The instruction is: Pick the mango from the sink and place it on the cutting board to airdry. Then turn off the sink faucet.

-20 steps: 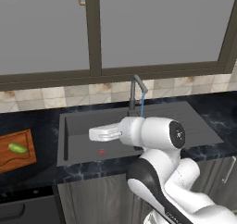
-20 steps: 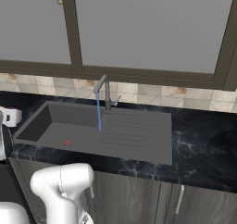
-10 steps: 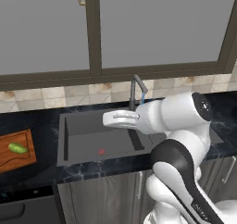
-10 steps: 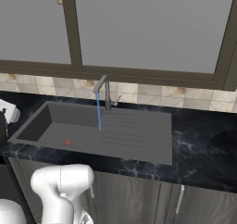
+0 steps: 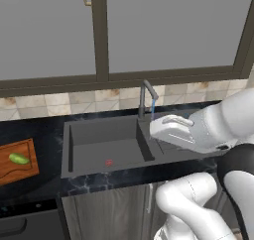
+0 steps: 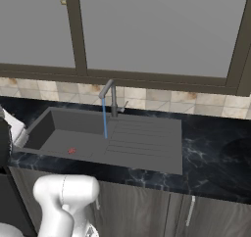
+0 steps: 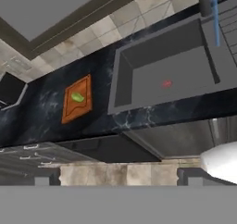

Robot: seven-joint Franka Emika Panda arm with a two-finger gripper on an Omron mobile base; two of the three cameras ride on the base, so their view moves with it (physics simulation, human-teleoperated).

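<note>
The yellow-green mango (image 5: 19, 158) lies on the reddish-brown cutting board (image 5: 26, 170) on the counter left of the sink (image 5: 79, 170). In the hand view the mango (image 7: 77, 97) rests near the middle of the board (image 7: 69, 112). The faucet (image 5: 145, 98) stands behind the basin with a blue stream of water (image 5: 153, 105) running from its spout. My gripper (image 5: 158, 129) hovers just right of and in front of the faucet, pointing left, apart from it. It is open and holds nothing, its fingertips (image 7: 46, 176) wide apart.
A small red spot (image 5: 108, 162) lies on the basin floor. The ribbed drainboard (image 6: 142, 138) takes up the sink's right part. Black marbled counter (image 6: 215, 153) stretches to the right, with tiled backsplash and windows behind. A dark appliance (image 7: 11, 91) sits beyond the board.
My arm has swung to the right, carrying the open gripper from over the basin to in front of the faucet. The mango stays on the board and the water keeps running.
</note>
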